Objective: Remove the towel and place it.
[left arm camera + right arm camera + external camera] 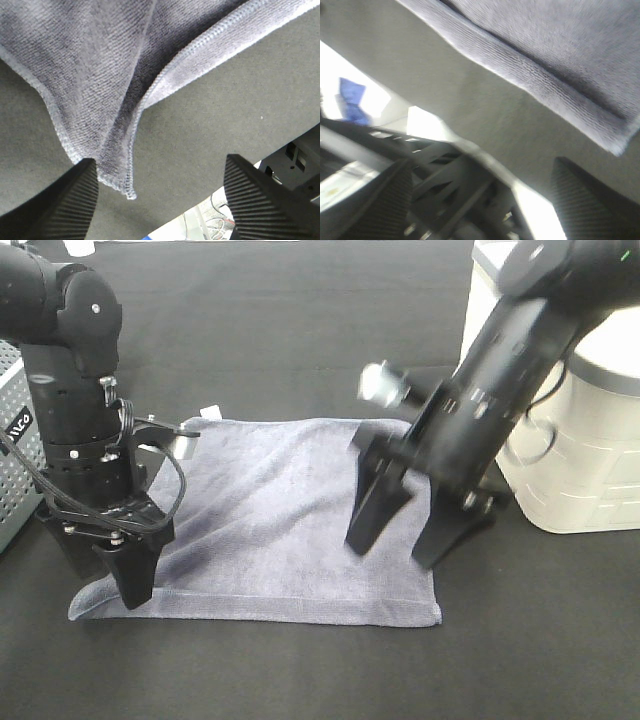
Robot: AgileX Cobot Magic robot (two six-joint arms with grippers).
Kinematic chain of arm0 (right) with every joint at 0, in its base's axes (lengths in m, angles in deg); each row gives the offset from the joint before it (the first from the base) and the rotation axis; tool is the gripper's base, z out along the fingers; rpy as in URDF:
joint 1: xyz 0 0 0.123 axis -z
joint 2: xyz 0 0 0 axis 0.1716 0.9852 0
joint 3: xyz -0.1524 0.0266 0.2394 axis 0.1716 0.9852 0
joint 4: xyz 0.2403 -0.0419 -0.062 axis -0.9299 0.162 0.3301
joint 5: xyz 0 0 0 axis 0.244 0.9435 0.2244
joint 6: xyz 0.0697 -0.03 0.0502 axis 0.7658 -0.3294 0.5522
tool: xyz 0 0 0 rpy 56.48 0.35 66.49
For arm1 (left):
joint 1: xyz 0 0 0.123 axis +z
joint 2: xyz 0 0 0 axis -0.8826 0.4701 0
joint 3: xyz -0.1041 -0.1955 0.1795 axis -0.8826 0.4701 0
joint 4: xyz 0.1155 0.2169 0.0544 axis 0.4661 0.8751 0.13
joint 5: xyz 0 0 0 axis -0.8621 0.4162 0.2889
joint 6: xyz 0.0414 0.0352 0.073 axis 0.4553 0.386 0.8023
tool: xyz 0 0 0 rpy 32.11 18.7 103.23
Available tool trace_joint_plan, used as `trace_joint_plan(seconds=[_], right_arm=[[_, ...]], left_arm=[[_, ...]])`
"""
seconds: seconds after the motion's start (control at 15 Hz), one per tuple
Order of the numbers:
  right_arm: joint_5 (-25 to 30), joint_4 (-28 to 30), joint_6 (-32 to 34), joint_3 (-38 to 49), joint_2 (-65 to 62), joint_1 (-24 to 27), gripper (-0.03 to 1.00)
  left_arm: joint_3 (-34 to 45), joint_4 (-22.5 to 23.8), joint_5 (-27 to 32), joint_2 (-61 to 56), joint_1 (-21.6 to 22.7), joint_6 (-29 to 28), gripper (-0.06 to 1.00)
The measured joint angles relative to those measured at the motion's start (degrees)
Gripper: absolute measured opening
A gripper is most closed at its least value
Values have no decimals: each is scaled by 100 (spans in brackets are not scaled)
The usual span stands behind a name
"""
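The greyish-lavender towel (280,520) lies spread flat on the black table, its small white tag (208,414) at the far left corner. My left gripper (112,575) points down at the towel's near left corner. In the left wrist view the left gripper (160,200) is open, and a folded towel corner (125,170) lies loose between its fingers. My right gripper (408,538) hangs open above the towel's right side. The right wrist view is blurred and shows the right gripper (485,200) open with nothing in it, and the towel's stitched edge (530,75) beyond it.
A white plastic container (580,440) stands at the right, close behind the right arm. A grey perforated box (12,440) sits at the left edge beside the left arm. Black table (300,320) stretches behind the towel and along the front.
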Motion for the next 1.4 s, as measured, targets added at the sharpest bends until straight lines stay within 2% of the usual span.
trace_joint_plan(seconds=[0.13, 0.33, 0.53, 0.73, 1.13, 1.27, 1.33, 1.4], right_arm=[[-877, 418, 367, 350, -160, -527, 74], [-1656, 1043, 911, 407, -281, -745, 74], [-2235, 1163, 980, 527, -264, -768, 74], [-2916, 1089, 985, 1346, -223, -802, 74], [-3123, 900, 985, 1770, -229, -859, 71], [-3111, 1008, 985, 1919, -309, -1129, 71], [-2951, 985, 1129, 2028, -390, -1541, 71], [-2968, 945, 1169, 2063, -430, -1707, 71]], left_arm=[[0, -17, 6, 0, 0, -143, 67], [0, -11, 6, -264, 0, -430, 67], [0, 29, 17, -751, 69, -493, 67], [0, 97, 23, -877, 189, -521, 67], [0, 109, 23, -888, 189, -539, 67], [0, 126, 23, -888, 189, -539, 67], [0, 143, 23, -888, 189, -539, 67], [0, 149, 23, -888, 189, -539, 67]])
